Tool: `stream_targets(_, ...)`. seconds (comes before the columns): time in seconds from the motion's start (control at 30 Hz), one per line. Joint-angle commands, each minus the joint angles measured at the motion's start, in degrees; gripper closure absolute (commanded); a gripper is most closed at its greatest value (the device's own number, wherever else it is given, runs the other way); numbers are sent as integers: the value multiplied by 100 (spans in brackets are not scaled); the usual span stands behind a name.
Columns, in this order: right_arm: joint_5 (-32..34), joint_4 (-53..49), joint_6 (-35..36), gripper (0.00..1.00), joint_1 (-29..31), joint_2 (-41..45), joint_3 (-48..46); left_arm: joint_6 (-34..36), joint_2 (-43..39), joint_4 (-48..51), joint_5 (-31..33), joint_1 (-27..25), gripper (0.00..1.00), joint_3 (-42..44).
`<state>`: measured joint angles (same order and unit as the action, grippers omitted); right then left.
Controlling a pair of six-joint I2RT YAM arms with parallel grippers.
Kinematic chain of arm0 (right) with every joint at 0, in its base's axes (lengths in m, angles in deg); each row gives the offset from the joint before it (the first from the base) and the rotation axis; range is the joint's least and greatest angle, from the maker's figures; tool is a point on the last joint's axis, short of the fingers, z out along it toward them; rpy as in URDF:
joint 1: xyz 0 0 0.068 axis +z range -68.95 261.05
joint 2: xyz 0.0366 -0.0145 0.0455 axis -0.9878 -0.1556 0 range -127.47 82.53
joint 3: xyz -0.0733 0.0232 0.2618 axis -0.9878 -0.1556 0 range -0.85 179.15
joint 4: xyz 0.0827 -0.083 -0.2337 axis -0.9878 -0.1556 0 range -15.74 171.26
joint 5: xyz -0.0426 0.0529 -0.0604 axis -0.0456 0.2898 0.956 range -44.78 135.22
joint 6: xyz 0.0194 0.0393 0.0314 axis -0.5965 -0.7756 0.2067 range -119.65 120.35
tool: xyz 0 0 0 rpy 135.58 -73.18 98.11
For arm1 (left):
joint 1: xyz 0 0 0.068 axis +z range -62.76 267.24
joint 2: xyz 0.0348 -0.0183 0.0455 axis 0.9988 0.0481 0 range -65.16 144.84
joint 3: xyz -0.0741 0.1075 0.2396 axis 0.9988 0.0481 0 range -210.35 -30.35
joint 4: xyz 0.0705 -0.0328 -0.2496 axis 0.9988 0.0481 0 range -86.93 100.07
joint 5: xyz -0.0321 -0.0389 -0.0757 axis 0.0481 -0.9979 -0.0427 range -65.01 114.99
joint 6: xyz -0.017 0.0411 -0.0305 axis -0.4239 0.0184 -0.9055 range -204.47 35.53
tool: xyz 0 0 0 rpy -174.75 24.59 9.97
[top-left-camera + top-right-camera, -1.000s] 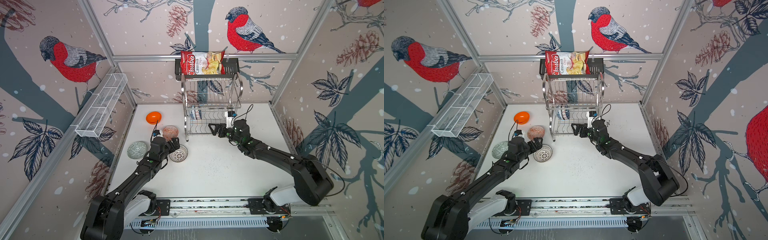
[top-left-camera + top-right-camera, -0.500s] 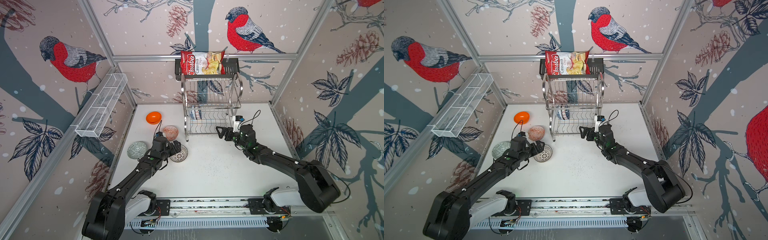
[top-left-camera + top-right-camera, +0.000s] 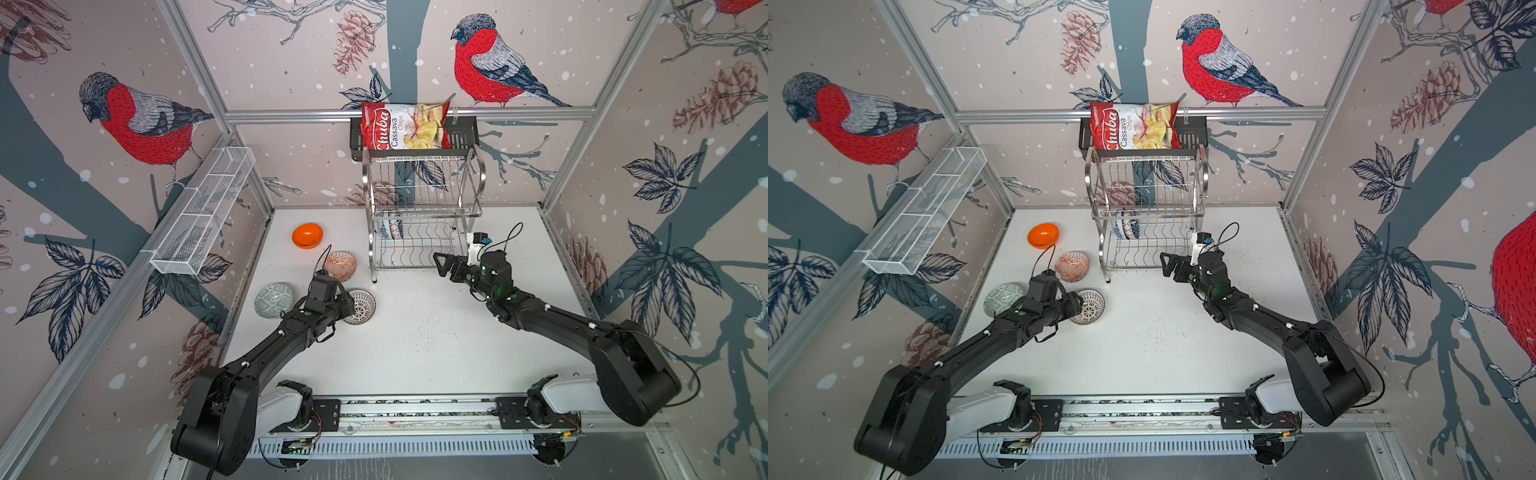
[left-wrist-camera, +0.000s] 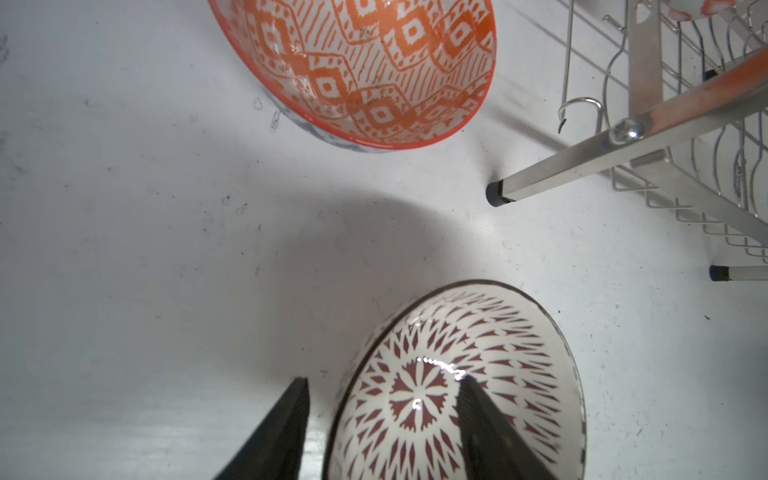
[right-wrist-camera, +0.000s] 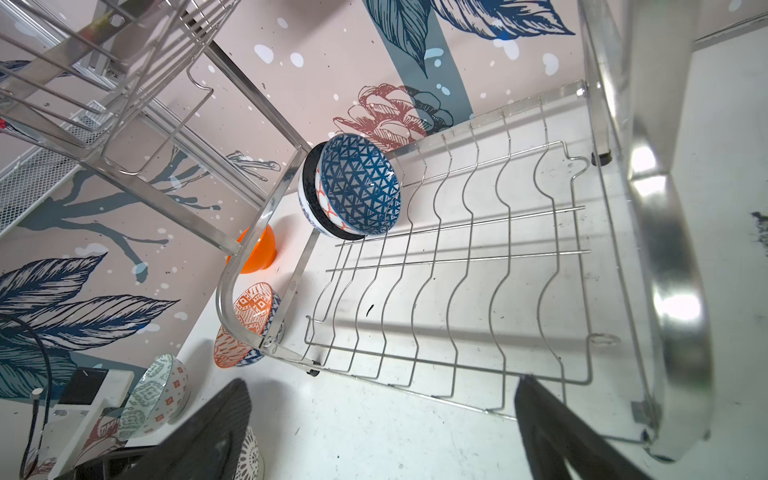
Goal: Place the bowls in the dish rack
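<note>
Four bowls stand on the white table left of the dish rack [image 3: 419,216] [image 3: 1148,208]: plain orange [image 3: 307,235] [image 3: 1043,235], red-white patterned [image 3: 340,266] [image 4: 374,62], grey-green patterned [image 3: 273,300] [image 5: 156,395] and black-dotted white [image 3: 362,306] [image 4: 498,332]. My left gripper [image 3: 350,305] [image 4: 382,380] straddles the dotted bowl's rim, one finger inside and one outside with a small gap, jaws partly closed. A blue bowl with white triangles [image 5: 359,183] [image 3: 390,228] stands on edge in the rack's lower tier, another bowl [image 5: 307,195] nested behind it. My right gripper [image 3: 446,266] [image 5: 382,382] hangs open and empty before that tier.
A chips bag [image 3: 403,126] lies on a black shelf above the rack. A long white mesh basket [image 3: 203,216] hangs on the left wall. The rack's feet [image 4: 496,195] stand close to the red-white and dotted bowls. Patterned walls enclose the table on three sides.
My left gripper has come down over the dotted bowl's rim and its jaws have narrowed from wide open. The right gripper has shifted slightly by the rack's front, still open.
</note>
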<state>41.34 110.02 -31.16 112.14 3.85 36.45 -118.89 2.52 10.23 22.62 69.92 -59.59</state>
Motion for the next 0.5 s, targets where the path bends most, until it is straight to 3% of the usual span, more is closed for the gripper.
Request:
stream_targets(0.0, 100, 227, -53, 0, -37, 52, -33, 181, 197, 146, 97, 8, 57, -92)
stream_targets(0.23, 71, 243, -125, 1, -101, 36, -57, 216, 282, 212, 119, -138, 85, -216)
stream_targets(0.37, 98, 240, -204, 0, -154, 46, -88, 217, 383, 488, 530, -614, 99, -553)
stream_targets(0.47, 145, 269, -250, 1, -198, 97, -133, 127, 580, 448, 395, -827, 100, -771)
